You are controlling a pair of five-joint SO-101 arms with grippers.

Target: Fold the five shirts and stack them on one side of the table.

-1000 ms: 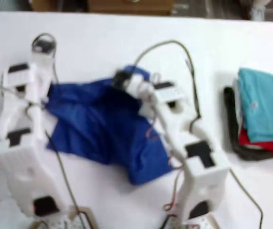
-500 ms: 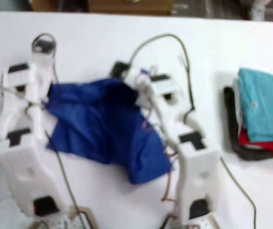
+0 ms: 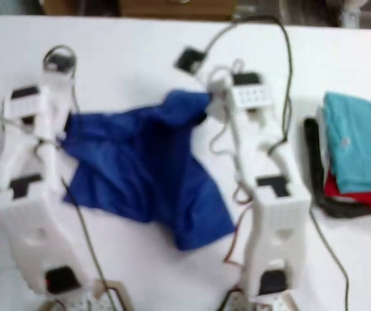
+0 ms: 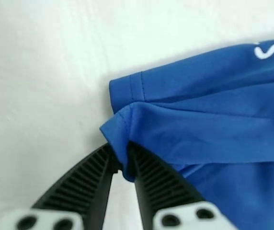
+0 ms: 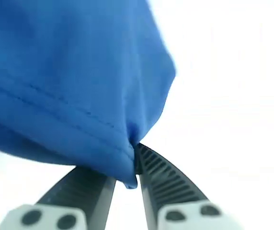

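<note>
Blue shirt (image 3: pixel 143 165) pinched at two corners, crumpled between your arms.
Your left gripper (image 4: pixel 121 157) is closed on a hemmed corner of the shirt, and your right gripper (image 5: pixel 127 172) is clamped on a fold of hem at its far, right-hand corner. The rest of the cloth lies rumpled on the white bench (image 3: pixel 127 45). Well apart, by the bench's right edge, sits a stack of folded shirts (image 3: pixel 357 146), with teal on top, red beneath and dark at the bottom.
</note>
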